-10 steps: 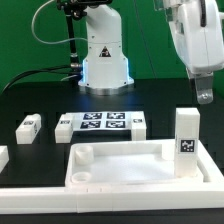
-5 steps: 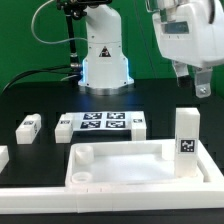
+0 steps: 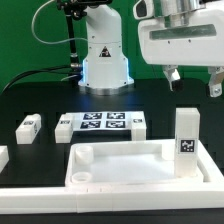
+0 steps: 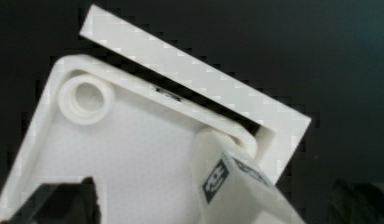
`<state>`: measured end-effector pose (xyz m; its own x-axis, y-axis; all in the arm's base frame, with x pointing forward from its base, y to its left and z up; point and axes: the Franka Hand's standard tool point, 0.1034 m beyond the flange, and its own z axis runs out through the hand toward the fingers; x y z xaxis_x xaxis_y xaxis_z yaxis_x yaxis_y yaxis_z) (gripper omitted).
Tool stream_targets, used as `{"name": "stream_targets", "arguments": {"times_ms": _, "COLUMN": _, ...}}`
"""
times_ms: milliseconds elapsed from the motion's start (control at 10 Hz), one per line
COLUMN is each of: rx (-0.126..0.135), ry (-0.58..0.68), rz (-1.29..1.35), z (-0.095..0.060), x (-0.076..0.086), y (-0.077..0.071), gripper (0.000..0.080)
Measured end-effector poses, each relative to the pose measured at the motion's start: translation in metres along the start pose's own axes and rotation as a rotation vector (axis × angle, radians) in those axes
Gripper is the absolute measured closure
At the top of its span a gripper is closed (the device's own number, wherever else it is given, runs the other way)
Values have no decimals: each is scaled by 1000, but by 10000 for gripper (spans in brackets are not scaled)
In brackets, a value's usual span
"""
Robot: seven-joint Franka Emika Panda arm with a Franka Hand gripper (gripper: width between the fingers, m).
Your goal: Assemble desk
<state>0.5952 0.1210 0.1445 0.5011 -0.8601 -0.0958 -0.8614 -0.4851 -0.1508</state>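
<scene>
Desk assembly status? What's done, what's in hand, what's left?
Done: one leg post stands upright at a corner of the tabletop; seating not verifiable. In hand: nothing; the gripper hangs in the air, jaws open, empty. Left: three loose leg posts to fit; a corner socket is visibly empty.

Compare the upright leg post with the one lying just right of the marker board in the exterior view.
The upright leg post stands on end at the tabletop's corner; the lying leg post rests flat on the black table beside the marker board, apart from the tabletop. The upright one's tag faces the camera; the lying one's tag faces up. Both are white square posts with tags.
</scene>
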Motion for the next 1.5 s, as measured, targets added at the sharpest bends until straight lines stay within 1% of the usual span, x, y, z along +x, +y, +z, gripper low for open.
{"name": "stream_targets", "arguments": {"times_ms": 100, "rx": -2, "ry": 5, "rz": -100, "z": 13, "x": -8, "y": 8, "gripper": 150}}
{"name": "stream_targets", "arguments": {"times_ms": 200, "rx": -26, "ry": -7, "rz": -237, "z": 23, "x": -12, "y": 22, "gripper": 150}}
{"name": "stream_targets", "arguments": {"times_ms": 300, "rx": -48, "ry": -12, "rz": -353, "z": 32, "x": -12, "y": 40, "gripper": 150}}
{"name": "stream_targets", "arguments": {"times_ms": 400, "rx": -74, "ry": -9, "rz": -524, "z": 44, "x": -13, "y": 63, "gripper": 150}}
{"name": "stream_targets", "arguments": {"times_ms": 500, "rx": -73, "ry": 12, "rz": -559, "z": 52, "x": -13, "y": 74, "gripper": 150}}
{"name": "stream_targets", "arguments": {"times_ms": 800, "rx": -79, "ry": 2, "rz": -780, "z": 51, "x": -12, "y": 74, "gripper": 150}}
{"name": "stream_targets", "arguments": {"times_ms": 900, "rx": -82, "ry": 2, "rz": -875, "z": 53, "x": -7, "y": 78, "gripper": 150}}
{"name": "stream_targets", "arguments": {"times_ms": 1000, "rx": -106, "ry": -18, "rz": -1042, "z": 65, "x": 10, "y": 106, "gripper": 150}}
{"name": "stream_targets", "arguments": {"times_ms": 1100, "rx": -142, "ry": -41, "rz": -1084, "z": 74, "x": 14, "y": 126, "gripper": 150}}
{"name": "stream_targets", "arguments": {"times_ms": 1200, "rx": -157, "ry": -61, "rz": -1067, "z": 76, "x": 15, "y": 135, "gripper": 150}}
{"name": "stream_targets", "arguments": {"times_ms": 1300, "rx": -178, "ry": -114, "rz": -1029, "z": 74, "x": 11, "y": 143, "gripper": 150}}
{"name": "stream_targets", "arguments": {"times_ms": 1400, "rx": -175, "ry": -105, "rz": -1032, "z": 75, "x": 13, "y": 140, "gripper": 150}}
{"name": "stream_targets", "arguments": {"times_ms": 1500, "rx": -202, "ry": -180, "rz": -1023, "z": 75, "x": 8, "y": 145, "gripper": 150}}
